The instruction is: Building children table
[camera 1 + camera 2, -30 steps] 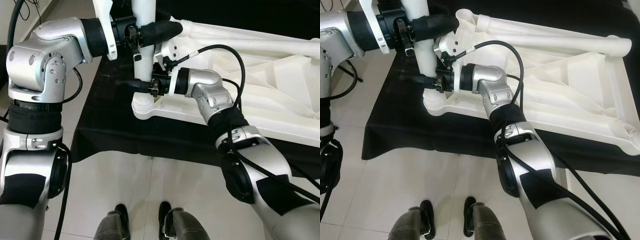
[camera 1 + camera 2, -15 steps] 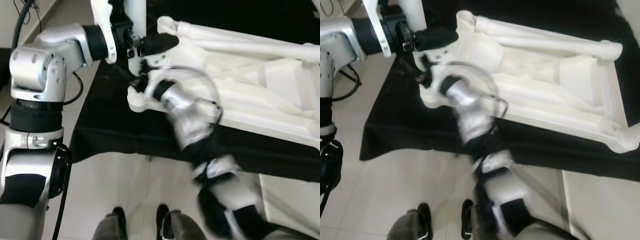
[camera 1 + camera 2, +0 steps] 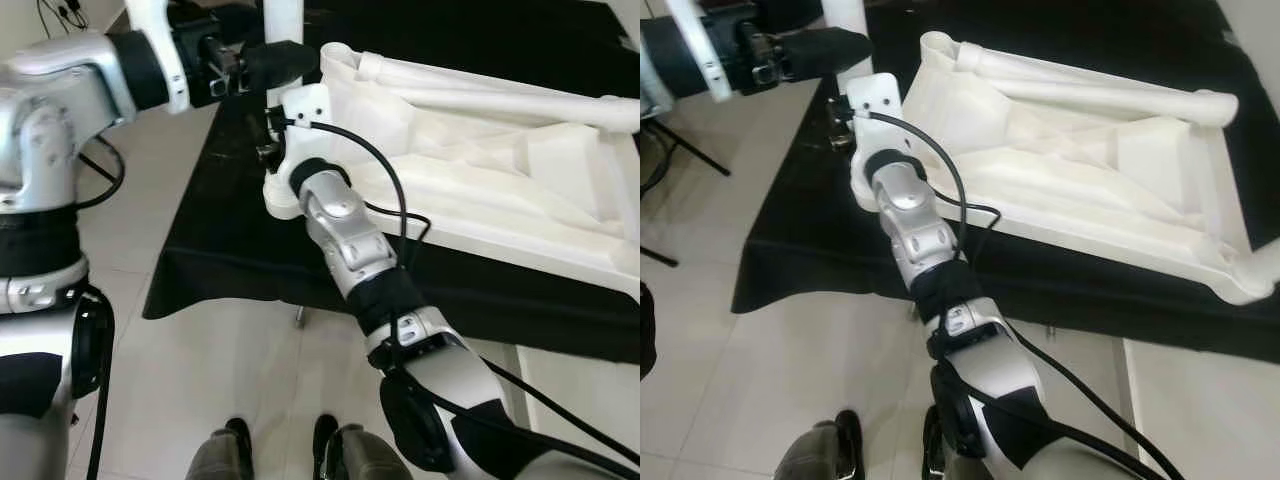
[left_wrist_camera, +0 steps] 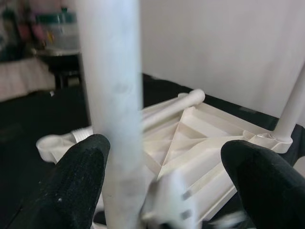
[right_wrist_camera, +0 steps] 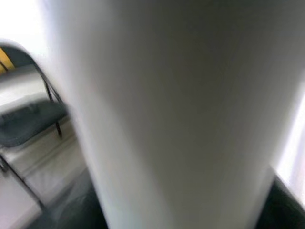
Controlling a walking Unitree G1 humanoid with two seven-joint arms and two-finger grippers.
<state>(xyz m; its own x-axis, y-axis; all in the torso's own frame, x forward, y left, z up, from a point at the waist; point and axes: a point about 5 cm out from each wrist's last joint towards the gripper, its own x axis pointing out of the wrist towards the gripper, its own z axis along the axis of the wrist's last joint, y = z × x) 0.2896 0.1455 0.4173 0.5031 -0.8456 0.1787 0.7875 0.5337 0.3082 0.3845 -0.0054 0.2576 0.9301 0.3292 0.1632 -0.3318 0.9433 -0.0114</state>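
Left gripper point(image 4: 162, 167) is spread wide; the upright white table leg point(image 4: 114, 109) is touched by one finger point(image 4: 78, 181), the other stands apart. The leg rises from the near-left corner socket of the upturned white table top point(image 3: 480, 170). Right gripper point(image 3: 270, 125) is pressed close against the leg below the left gripper; its grip cannot be told. Black cloth point(image 3: 220, 240) lies underneath.

Bright even light; wrist views softly blurred.

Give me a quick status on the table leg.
Left gripper open around upright white leg. Right gripper at leg's base, fingers hidden. Upturned tabletop on black cloth.
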